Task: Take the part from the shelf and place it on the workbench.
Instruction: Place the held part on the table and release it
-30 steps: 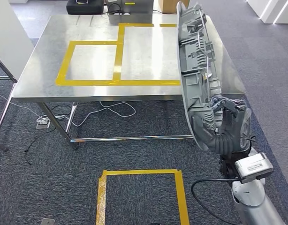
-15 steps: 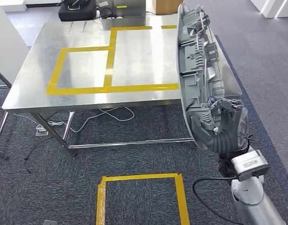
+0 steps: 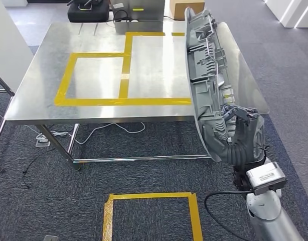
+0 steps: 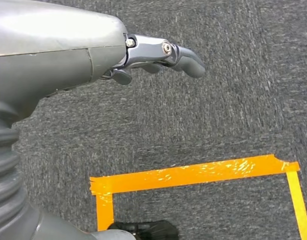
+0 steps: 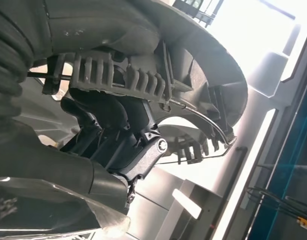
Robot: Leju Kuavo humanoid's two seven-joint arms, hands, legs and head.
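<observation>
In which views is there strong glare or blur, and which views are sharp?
Head view: sharp, soft sheen on the metal workbench. Right wrist view: window light is blown out behind the dark part. Left wrist view: carpet slightly smeared near the left hand.

Head view is bright and even, pretty sharp, with soft sheen off the steel tabletop [image 3: 99, 95] and only faint shadows on the carpet [image 3: 50, 201]. Right wrist view is badly backlit, windows blown out white, everything close dark and soft.
</observation>
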